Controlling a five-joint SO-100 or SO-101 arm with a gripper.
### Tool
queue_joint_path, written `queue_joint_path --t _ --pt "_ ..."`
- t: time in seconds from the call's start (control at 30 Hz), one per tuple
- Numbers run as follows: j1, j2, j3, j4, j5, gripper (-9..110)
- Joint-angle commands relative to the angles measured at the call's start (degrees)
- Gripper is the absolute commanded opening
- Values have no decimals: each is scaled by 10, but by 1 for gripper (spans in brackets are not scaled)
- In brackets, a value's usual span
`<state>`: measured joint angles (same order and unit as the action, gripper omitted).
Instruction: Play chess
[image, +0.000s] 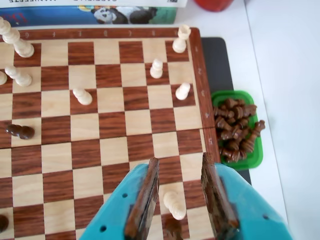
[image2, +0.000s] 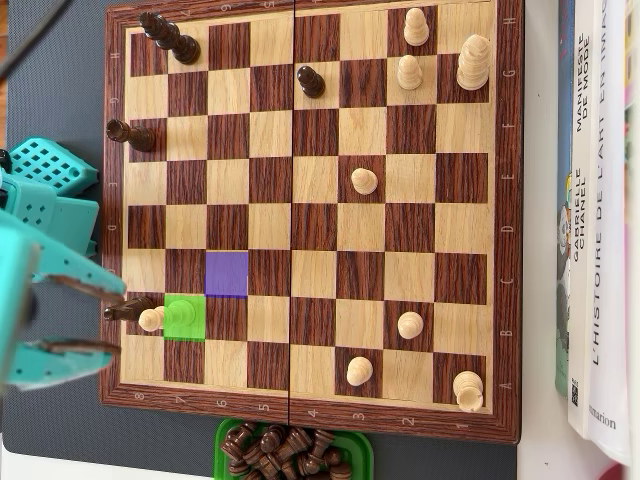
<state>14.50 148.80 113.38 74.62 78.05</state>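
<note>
The wooden chessboard fills both views. My teal gripper is open, with its brown-padded jaws pointing towards a white pawn without touching it. In the overhead view the gripper reaches in from the left edge towards this pawn, which stands next to a dark piece. Beside the pawn a square is tinted green, and one diagonally above it is tinted purple. Dark pieces stand at the top left and several white pieces on the right half.
A green tray of captured dark pieces sits below the board's edge; it also shows in the wrist view. Books lie along the right side. White pawns stand mid-board.
</note>
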Motion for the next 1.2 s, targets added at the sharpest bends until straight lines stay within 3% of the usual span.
queue_joint_path --t 0.0,0.2,0.63,1.17 --pt "-23 46 33 -45 4 14" --pt "-55 143 127 -139 4 14" --pt "-100 265 316 -485 4 14" --pt "-113 431 464 -658 4 14"
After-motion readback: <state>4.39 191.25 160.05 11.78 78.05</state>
